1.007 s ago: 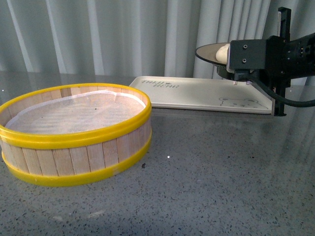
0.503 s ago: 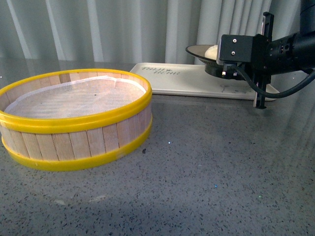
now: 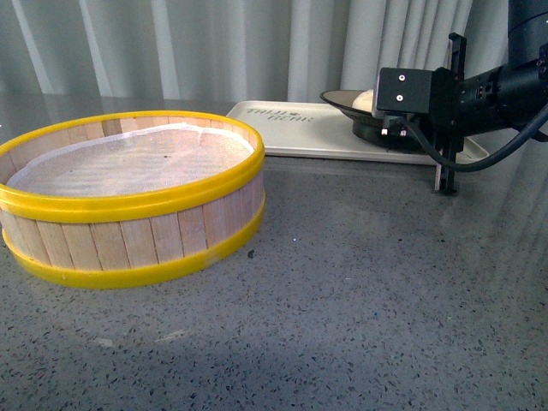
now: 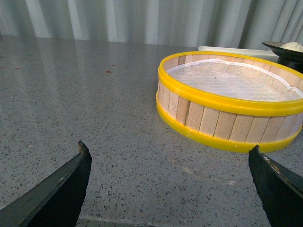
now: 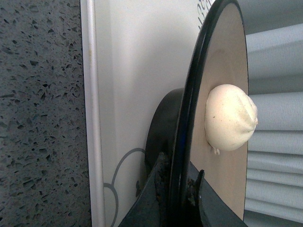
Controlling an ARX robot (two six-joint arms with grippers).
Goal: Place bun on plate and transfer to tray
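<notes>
Your right end effector (image 5: 182,189) is clamped on the rim of the plate (image 5: 222,61): in the right wrist view its two dark fingers (image 5: 156,198) sit one on each face of the black rim, pressed tight against it. The bun (image 5: 231,117) rests on the plate's tan inside, a little beyond the fingertips and close to the plate's middle. The plate's black foot (image 3: 381,130) looks to be down on the tray (image 3: 300,128), though you cannot tell for certain that it touches. The tray lies directly beneath the end effector, its raised rim running alongside the speckled grey bench (image 3: 342,300).

In the front view your right arm reaches in from the right side, held low and roughly level, wrist pointing toward the plate (image 3: 342,98), with the bun (image 3: 364,99) showing just past the wrist housing.

Your left end effector (image 4: 165,189) is spread wide apart and holds nothing; its two dark fingertips (image 4: 71,184) hang just above the bench. Ahead of it and off to one side stands the yellow-rimmed steamer basket (image 4: 227,104), well clear of the fingertips, lined with white cloth.
</notes>
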